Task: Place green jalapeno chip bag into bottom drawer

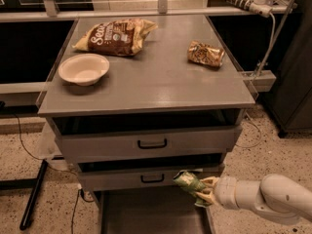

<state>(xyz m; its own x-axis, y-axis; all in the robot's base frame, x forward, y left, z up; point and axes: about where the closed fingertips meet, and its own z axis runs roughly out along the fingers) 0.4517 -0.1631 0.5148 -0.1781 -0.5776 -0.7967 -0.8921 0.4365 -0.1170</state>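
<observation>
The green jalapeno chip bag [189,183] is a small crinkled green foil bag held in my gripper [204,191], low at the right. My white arm [265,199] reaches in from the lower right. The bag hangs in front of the middle drawer's right end, just above the right side of the bottom drawer [146,213], which is pulled out as a wide, flat grey tray at the frame's bottom edge. The gripper is shut on the bag.
On the grey cabinet top [156,77] lie a large brown chip bag [114,36], a white bowl [84,69] and a small gold-brown bag [205,53]. Two upper drawers with black handles [152,144] are slightly open. Speckled floor on both sides; cables at left.
</observation>
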